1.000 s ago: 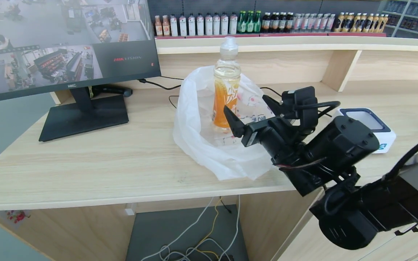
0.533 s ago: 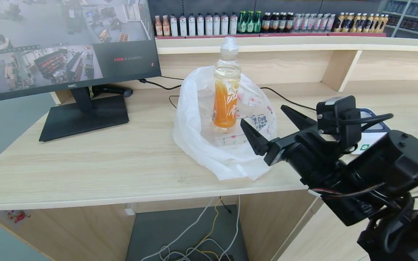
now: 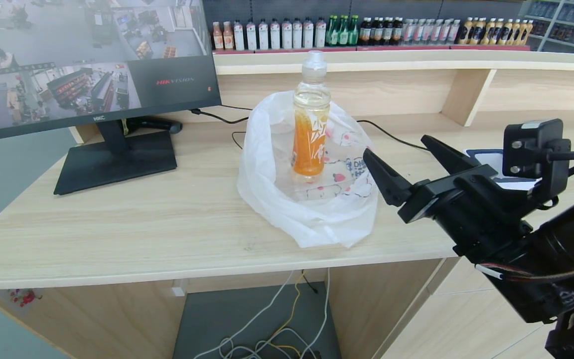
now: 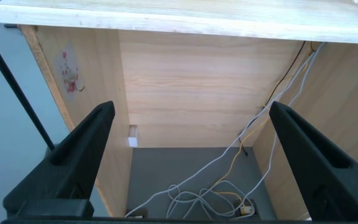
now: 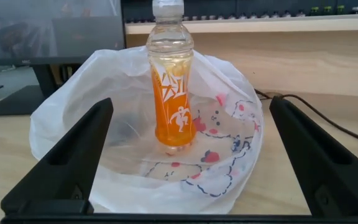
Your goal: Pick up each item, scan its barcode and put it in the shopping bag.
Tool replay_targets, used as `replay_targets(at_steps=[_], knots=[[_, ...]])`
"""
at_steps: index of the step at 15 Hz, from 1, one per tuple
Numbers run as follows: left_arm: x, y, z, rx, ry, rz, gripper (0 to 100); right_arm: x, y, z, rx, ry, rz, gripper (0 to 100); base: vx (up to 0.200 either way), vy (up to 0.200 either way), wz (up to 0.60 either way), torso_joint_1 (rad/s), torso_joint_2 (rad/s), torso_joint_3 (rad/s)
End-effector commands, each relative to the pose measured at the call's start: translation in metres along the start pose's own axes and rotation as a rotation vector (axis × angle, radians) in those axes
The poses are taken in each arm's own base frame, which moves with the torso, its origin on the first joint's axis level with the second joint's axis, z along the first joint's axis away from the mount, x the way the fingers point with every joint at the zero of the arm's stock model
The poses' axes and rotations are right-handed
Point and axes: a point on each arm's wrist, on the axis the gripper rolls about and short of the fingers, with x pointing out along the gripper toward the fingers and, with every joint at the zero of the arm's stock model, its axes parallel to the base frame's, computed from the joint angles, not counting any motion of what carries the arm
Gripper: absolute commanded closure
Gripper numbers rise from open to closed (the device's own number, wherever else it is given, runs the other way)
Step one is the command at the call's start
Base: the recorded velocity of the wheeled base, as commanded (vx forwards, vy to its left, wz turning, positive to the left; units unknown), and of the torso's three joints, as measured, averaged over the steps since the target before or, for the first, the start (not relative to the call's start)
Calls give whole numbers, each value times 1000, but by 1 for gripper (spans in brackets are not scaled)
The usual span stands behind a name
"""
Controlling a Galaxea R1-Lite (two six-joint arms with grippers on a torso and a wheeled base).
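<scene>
Bottle stands bagged, right end effector wide open, apparently apart.

bottle — clear, orange label | shopping bag — white, red-blue print | end effector — black

Blocked at mid-bench by a shopping bag, mouth gaping upward, with an upright bottle rising well above its rim. Bare wood in front of the bag and to its left, as far as the monitor stand. Walled behind by a raised shelf. Right of the bag, crossed by a cable and taken up by a scanner. Clear air between bag and right gripper, jaws spread. Under the bench, loose wires beyond the left gripper, jaws apart.
</scene>
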Motion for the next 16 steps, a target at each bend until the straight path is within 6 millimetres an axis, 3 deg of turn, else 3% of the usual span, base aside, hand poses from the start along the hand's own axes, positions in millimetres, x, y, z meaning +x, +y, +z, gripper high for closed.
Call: replay_targets(at_steps=[1,16], knots=[[0,0,0,-2,-2,0,0,0,-1,2,3,-7,-3,0,0,-200,0,7,7,12],[0,0,0,-4,0,0,0,3,-1,3,23,-16,-3,0,0,-200,0,2,2,4]])
